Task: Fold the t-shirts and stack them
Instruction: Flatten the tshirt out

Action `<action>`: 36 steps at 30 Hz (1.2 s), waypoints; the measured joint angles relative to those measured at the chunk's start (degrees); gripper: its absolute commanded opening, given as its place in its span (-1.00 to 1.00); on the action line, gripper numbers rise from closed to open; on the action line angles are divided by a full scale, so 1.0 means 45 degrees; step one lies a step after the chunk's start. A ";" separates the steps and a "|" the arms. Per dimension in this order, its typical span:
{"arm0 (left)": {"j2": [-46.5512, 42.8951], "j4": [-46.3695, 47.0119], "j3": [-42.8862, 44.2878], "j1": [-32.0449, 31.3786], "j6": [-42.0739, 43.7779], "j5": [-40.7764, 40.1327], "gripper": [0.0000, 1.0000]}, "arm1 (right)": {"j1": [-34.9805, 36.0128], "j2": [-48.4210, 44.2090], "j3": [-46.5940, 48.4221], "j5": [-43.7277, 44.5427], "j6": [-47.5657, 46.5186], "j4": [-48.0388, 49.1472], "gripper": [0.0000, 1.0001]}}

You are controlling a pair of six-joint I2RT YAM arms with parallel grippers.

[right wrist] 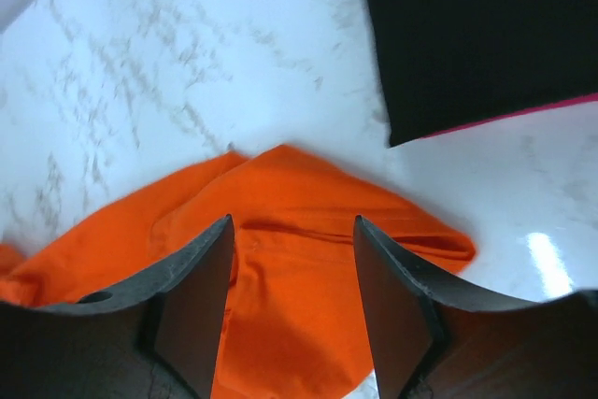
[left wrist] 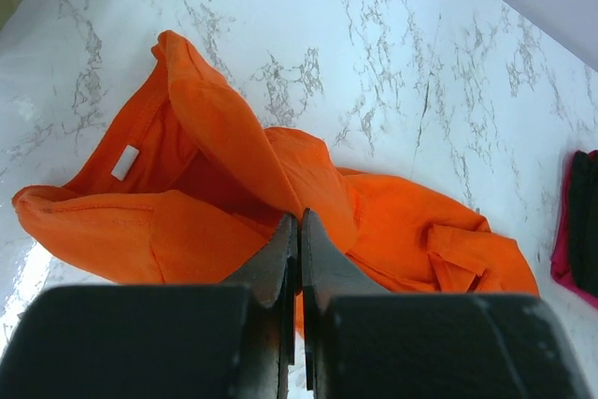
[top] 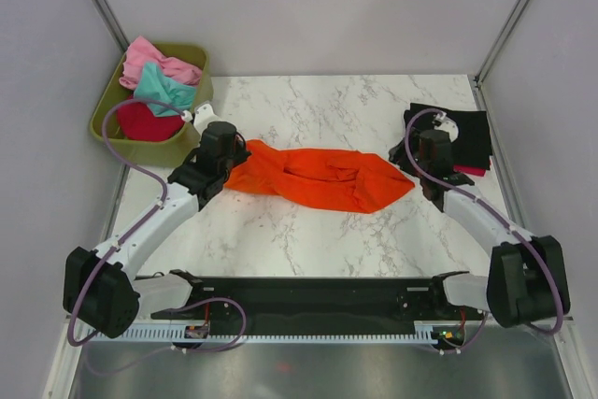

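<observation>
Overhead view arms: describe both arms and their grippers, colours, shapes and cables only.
The left arm and right arm both have white link shells between bulky black joint housings. A thin purple cable loops along each. The left gripper and right gripper carry matte black fingers, broad-based and tapering. No markings are legible.

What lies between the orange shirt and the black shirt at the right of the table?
Nothing but bare tabletop; the right wrist view shows the orange shirt and black shirt apart.
</observation>
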 measured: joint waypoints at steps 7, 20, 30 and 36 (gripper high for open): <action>0.0000 0.0005 -0.0015 -0.0049 0.0005 0.0029 -0.92 | 0.2827 0.4342 0.2647 -0.1195 -0.1914 -0.0253 0.29; 0.0486 0.0214 -0.0087 -0.0049 0.0000 0.0325 -0.92 | 0.5503 0.7820 0.6319 0.0549 -0.4318 -0.1666 0.35; 0.0505 0.0287 -0.0087 -0.0044 0.0000 0.0398 -0.93 | 0.5824 0.9836 0.7966 0.1860 -0.4954 -0.2730 -0.62; 0.0534 0.0335 -0.0087 -0.0044 -0.0005 0.0544 -0.96 | 0.5484 1.0006 0.9141 0.2871 -0.4741 -0.3521 -1.00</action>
